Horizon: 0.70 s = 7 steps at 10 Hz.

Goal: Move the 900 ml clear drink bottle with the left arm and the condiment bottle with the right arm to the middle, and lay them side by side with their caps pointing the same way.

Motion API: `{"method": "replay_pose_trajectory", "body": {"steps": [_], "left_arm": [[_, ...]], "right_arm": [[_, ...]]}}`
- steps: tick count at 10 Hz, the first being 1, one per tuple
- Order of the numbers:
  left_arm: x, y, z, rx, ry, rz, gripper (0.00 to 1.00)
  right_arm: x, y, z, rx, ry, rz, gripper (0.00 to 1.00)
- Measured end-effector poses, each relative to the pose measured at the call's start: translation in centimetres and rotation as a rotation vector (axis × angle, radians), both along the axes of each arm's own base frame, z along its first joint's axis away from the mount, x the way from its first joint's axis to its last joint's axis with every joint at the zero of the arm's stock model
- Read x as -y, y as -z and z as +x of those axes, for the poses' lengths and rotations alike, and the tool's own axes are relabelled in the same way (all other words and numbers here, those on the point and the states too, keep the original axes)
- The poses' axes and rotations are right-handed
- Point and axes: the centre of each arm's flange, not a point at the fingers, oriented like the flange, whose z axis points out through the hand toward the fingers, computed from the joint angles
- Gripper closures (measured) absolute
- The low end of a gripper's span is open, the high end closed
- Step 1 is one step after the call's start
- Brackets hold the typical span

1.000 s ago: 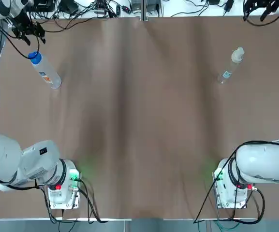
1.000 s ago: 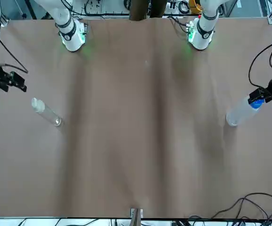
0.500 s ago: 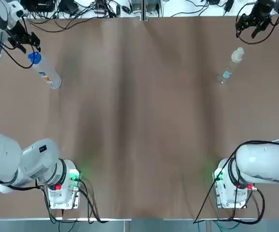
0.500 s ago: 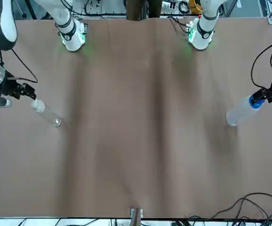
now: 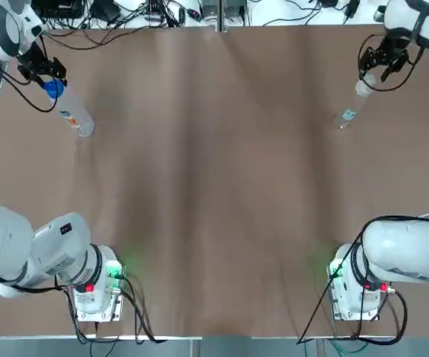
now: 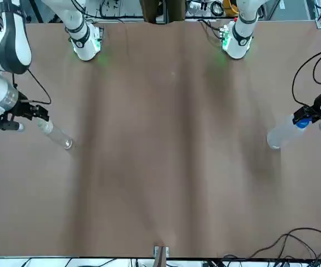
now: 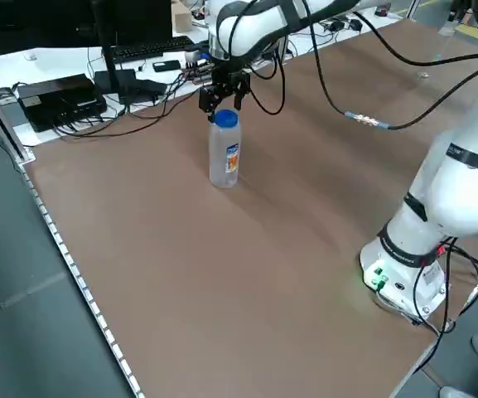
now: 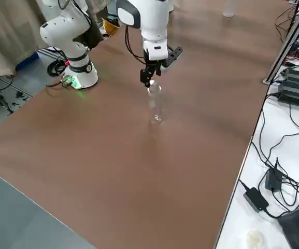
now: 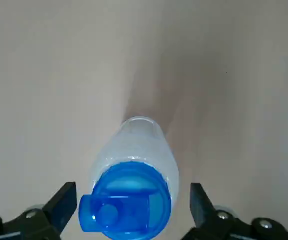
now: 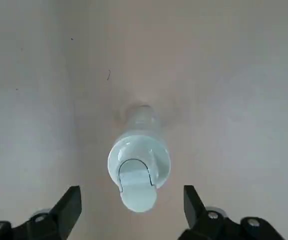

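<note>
The clear drink bottle (image 5: pixel 69 111) with a blue cap stands upright at the table's far left. My left gripper (image 5: pixel 43 72) hangs just above its cap, open. In the left wrist view the fingers (image 9: pixel 64 200) flank the blue cap (image 9: pixel 126 207) without touching it. The slim condiment bottle (image 5: pixel 352 104) with a white flip cap stands upright at the far right. My right gripper (image 5: pixel 381 63) hovers over it, open, and its fingers (image 10: pixel 71 205) sit either side of the white cap (image 10: pixel 138 172).
Both arm bases (image 5: pixel 95 286) (image 5: pixel 355 286) sit at the near edge with green lights. Cables and electronics (image 5: pixel 125 11) line the far edge behind the table. Brown tabletop (image 5: pixel 214 178) spans the stretch between the two bottles.
The right gripper came in from beyond the far right corner to above the condiment bottle's cap. The left gripper shifted down over the blue cap. Both bottles stayed put.
</note>
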Motion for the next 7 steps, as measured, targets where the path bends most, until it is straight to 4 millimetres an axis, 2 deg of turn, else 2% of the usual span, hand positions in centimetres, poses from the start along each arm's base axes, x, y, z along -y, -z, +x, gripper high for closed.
{"method": "replay_pose_trajectory", "body": {"steps": [2,4,5,6,7], "left_arm": [[0.0,0.2,-0.1,-0.003,0.001,-0.001,0.00],[0.1,0.5,-0.3,-0.008,0.001,-0.002,0.00],[0.1,0.6,-0.3,-0.008,0.001,-0.002,0.02],[0.1,0.6,-0.3,-0.007,0.001,-0.002,0.09],[0.1,0.6,-0.3,-0.007,0.001,-0.002,0.14]], "right_arm": [[0.1,1.8,0.1,-0.004,0.001,0.002,0.13],[0.2,2.5,0.3,-0.009,0.003,0.004,0.18],[0.2,2.5,0.3,-0.006,0.003,0.003,0.25],[0.2,2.5,0.3,-0.005,0.003,0.003,0.36],[0.2,2.5,0.4,-0.005,0.002,0.003,0.40]]}}
